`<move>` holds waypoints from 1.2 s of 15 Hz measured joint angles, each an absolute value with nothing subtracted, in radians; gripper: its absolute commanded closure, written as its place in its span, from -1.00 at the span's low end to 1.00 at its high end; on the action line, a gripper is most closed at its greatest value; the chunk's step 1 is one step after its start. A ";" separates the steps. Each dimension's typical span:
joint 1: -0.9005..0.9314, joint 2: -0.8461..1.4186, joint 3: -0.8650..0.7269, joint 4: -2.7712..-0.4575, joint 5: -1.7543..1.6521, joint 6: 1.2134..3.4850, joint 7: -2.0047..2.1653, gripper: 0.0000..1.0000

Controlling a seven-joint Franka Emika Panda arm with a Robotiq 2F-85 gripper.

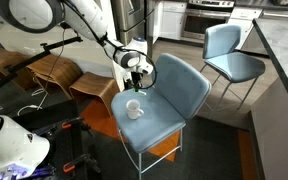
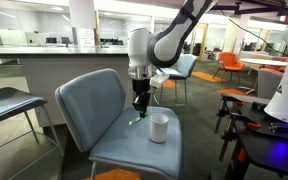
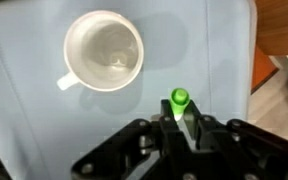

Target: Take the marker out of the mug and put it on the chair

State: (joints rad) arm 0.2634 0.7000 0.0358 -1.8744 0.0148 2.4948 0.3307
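Observation:
The white mug (image 3: 104, 50) stands empty on the light blue-grey chair seat (image 3: 24, 120); it also shows in both exterior views (image 1: 134, 109) (image 2: 159, 127). My gripper (image 3: 180, 125) is shut on the marker (image 3: 179, 99), whose green end points at the camera. In an exterior view the gripper (image 2: 140, 103) hangs just above the seat (image 2: 124, 140), beside the mug, with the marker's green tip (image 2: 136, 120) close to the cushion. In an exterior view the gripper (image 1: 136, 84) is behind the mug, in front of the chair back (image 1: 179, 80).
A second blue chair with silver legs (image 1: 229, 50) stands behind. Brown bent-wood chairs (image 1: 59, 72) are beside the robot base. A grey seat (image 2: 9, 100) stands at the side and dark equipment (image 2: 259, 120) is near the chair's other side.

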 measured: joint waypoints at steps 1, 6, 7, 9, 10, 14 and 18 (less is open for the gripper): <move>0.279 0.719 0.028 -1.856 0.014 2.495 0.354 0.91; 0.329 0.827 -0.005 -1.760 0.014 2.495 0.436 0.91; 0.340 0.851 -0.012 -1.739 0.014 2.494 0.457 0.91; 0.382 0.899 -0.047 -1.695 0.003 2.482 0.540 0.91; 0.414 0.922 -0.075 -1.673 -0.007 2.469 0.598 0.91; 0.531 0.994 -0.171 -1.577 -0.042 2.348 0.823 0.91; 0.547 1.032 -0.171 -1.476 -0.058 2.181 0.933 0.91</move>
State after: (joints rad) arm 0.5471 1.0323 -0.1706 -1.4760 -0.0579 2.1809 0.9329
